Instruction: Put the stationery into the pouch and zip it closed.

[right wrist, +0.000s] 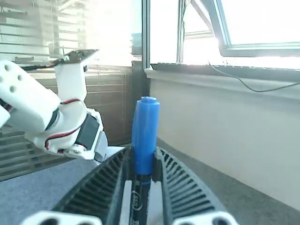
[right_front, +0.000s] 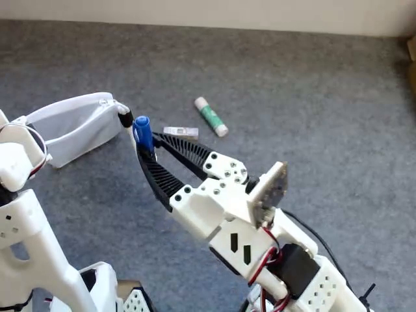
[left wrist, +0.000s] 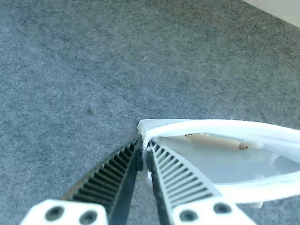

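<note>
A white mesh pouch point(right_front: 75, 130) lies open on the grey carpet at the left. My left gripper point(left wrist: 142, 146) is shut on the pouch's rim point(left wrist: 201, 125); a tan pencil-like item point(left wrist: 215, 140) lies inside. My right gripper point(right_front: 146, 153) is shut on a blue marker point(right_front: 142, 132), held just beside the pouch's zipper end point(right_front: 123, 117). In the right wrist view the blue marker point(right wrist: 144, 136) stands between the black ribbed fingers point(right wrist: 178, 187). A green glue stick point(right_front: 211, 117) and a small white eraser point(right_front: 181, 133) lie on the carpet past the marker.
Grey carpet point(right_front: 312, 97) stretches wide to the right and back. A pale wall edge point(right_front: 260, 13) runs along the far side. The left arm's white body point(right_front: 26, 221) stands at the near left.
</note>
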